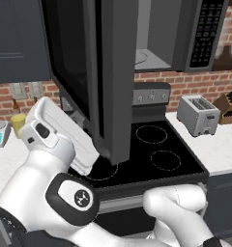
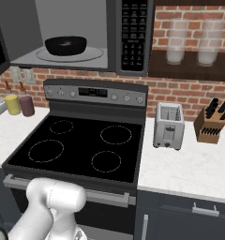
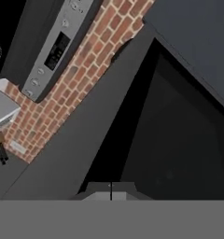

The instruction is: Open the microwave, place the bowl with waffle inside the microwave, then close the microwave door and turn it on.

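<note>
A: Brick wall [image 2: 180, 91] runs behind a black stove [image 2: 77, 147], white counter [image 2: 189, 164] on both sides. Where's the microwave?

B: Microwave [image 2: 128, 37] hangs above the stove. Microwave door [image 1: 96, 72] is swung wide open, out twd the near side, at the left.

A: Bowl?

B: Black bowl [image 2: 65, 45] is already inside, sitting on the glass turntable [image 2: 93, 55]. Can't tell if the waffle's in it, rim hides the inside.

A: Gripper?

B: Gripper [image 3: 111, 190] is fully closed, tips pressed together, nothing held. Hand view has it right up near the door's dark panel, w/ the stove's control strip [image 3: 55, 49] & brick off to one side. Whether it's touching the door, can't tell.

A: Other stuff?

B: Silver toaster [image 2: 168, 125] just right of the stove, knife block [image 2: 212, 124] further right. Yellow bottle [image 2: 12, 104] & maroon bottle [image 2: 26, 105] side by side on the left counter, by the wall.
</note>
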Controlling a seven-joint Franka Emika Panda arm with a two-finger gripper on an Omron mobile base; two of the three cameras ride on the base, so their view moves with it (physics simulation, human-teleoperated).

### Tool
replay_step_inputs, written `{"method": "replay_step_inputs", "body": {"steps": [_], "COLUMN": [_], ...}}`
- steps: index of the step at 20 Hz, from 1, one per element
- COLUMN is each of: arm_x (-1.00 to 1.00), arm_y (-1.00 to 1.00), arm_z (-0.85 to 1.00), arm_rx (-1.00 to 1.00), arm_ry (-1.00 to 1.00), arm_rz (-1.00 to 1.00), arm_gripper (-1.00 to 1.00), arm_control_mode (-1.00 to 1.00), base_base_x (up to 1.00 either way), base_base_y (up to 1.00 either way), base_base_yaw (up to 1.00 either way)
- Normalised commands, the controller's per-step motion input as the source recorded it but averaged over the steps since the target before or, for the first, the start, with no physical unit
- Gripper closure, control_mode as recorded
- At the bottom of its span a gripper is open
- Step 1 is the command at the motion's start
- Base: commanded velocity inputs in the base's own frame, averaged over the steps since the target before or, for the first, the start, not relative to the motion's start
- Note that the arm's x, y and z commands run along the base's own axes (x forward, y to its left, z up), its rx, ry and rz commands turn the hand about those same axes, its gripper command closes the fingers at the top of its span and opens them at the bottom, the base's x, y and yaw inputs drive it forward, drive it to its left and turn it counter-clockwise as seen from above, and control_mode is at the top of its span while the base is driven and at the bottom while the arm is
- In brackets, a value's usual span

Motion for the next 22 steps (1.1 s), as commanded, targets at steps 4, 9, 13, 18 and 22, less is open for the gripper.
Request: {"method": "replay_step_inputs", "body": {"steps": [4, 9, 13, 18, 22], "arm_x": [0.5, 0.58, 0.92, 1.0, 1.0], "arm_y": [-0.87, -0.97, -0.99, -0.94, -0.78], "arm_z": [0.38, 0.45, 0.45, 0.31, 0.28], "arm_rx": [0.0, 0.0, 0.01, 0.05, 0.05], "arm_ry": [0.15, 0.19, 0.17, 0.11, 0.01], "arm_rz": [0.0, 0.01, 0.1, 0.26, 0.36], "arm_gripper": [1.0, 1.0, 1.0, 1.0, 1.0], "arm_control_mode": [-1.0, -1.0, -1.0, -1.0, -1.0], "base_base_x": [0.0, 0.0, 0.0, 0.0, 0.0], "base_base_y": [0.0, 0.0, 0.0, 0.0, 0.0], "base_base_yaw": [0.0, 0.0, 0.0, 0.0, 0.0]}}
